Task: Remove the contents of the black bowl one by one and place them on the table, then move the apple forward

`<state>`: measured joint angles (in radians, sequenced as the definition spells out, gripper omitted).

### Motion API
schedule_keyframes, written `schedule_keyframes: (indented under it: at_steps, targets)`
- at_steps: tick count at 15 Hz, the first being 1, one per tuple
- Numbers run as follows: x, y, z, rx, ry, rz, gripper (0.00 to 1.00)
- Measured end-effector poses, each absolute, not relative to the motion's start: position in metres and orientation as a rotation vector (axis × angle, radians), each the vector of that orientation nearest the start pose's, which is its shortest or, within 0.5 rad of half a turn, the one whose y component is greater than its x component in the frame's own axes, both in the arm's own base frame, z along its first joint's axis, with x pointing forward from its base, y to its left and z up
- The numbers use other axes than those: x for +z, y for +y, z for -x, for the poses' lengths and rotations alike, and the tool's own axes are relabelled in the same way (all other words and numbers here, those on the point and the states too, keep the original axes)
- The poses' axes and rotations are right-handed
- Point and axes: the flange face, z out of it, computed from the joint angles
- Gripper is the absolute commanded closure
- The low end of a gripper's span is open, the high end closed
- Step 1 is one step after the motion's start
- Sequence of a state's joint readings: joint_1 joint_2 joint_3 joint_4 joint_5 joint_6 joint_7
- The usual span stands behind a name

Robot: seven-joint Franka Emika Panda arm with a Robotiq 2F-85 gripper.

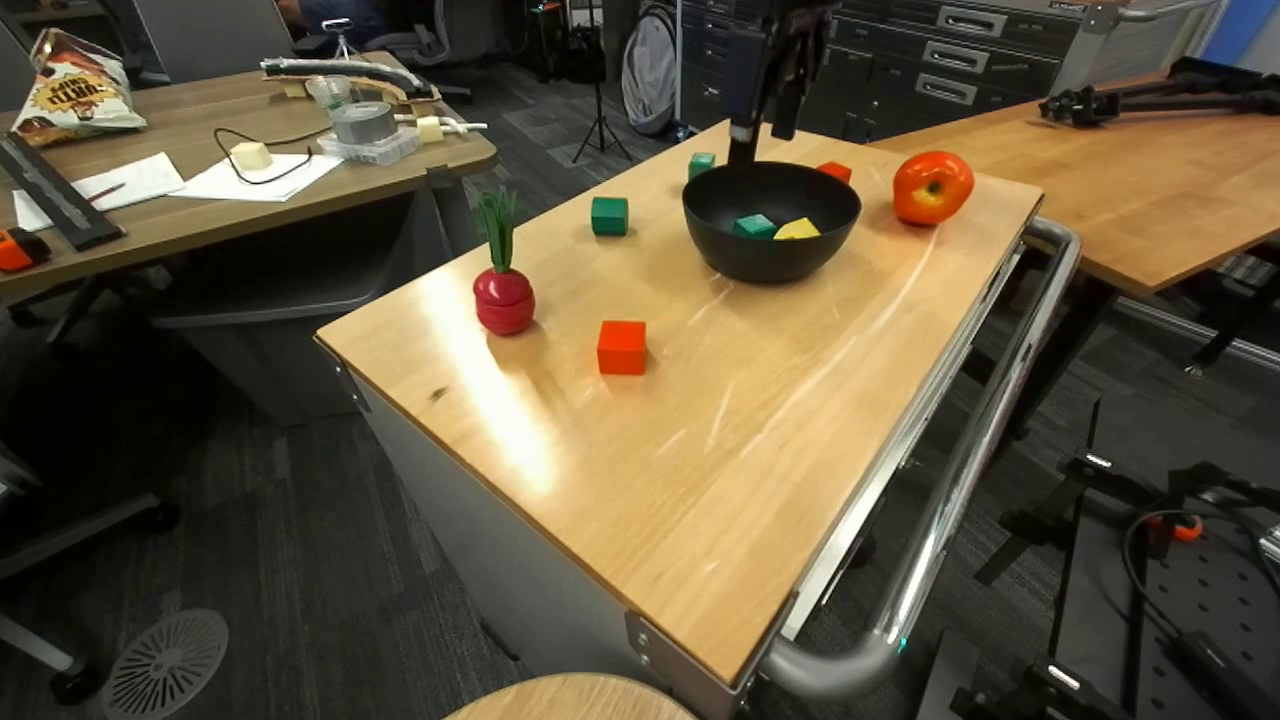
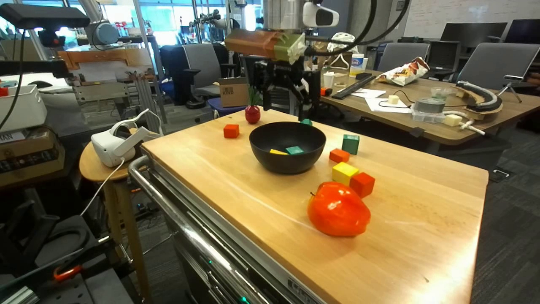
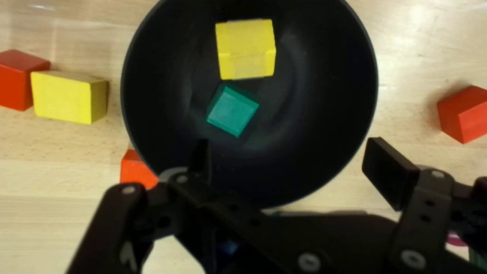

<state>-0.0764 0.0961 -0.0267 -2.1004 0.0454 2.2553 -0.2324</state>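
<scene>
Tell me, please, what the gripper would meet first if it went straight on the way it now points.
Probably the black bowl, near its rim: the open gripper points down about there, though depth is hard to judge.

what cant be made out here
Yellow block in the black bowl: base hidden by bowl wall, in an exterior view.
Radish: mostly hidden by the gripper, wrist view.
Rightmost red block: cut off by picture edge, wrist view.
Whiteboard: writing too small, in an exterior view.

Both exterior views: black bowl (image 1: 775, 260) partly hides its yellow block (image 1: 798, 229) (wrist view: gripper (image 3: 293, 163) cut by bottom edge).
</scene>
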Motion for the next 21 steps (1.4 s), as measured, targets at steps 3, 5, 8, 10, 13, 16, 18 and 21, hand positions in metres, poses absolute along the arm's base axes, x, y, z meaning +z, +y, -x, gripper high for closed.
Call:
schedule_keyframes:
  at_steps: [3,5,8,10,13,16,18,21]
  targets:
    - [0.349,-0.062,-0.549,-0.178,-0.192,3.116,0.0]
    - [0.335,-0.062,-0.544,-0.249,-0.224,3.121,0.0]
    - [0.318,-0.057,-0.537,-0.28,-0.268,3.123,0.0]
    - [0.31,-0.056,-0.532,-0.258,-0.28,3.122,0.0]
    - [0.302,-0.058,-0.526,-0.227,-0.28,3.122,0.0]
    - [0.296,-0.061,-0.522,-0.199,-0.316,3.143,0.0]
    - [0.292,-0.061,-0.521,-0.179,-0.358,3.162,0.0]
    - [0.285,-0.059,-0.52,-0.148,-0.415,3.19,0.03]
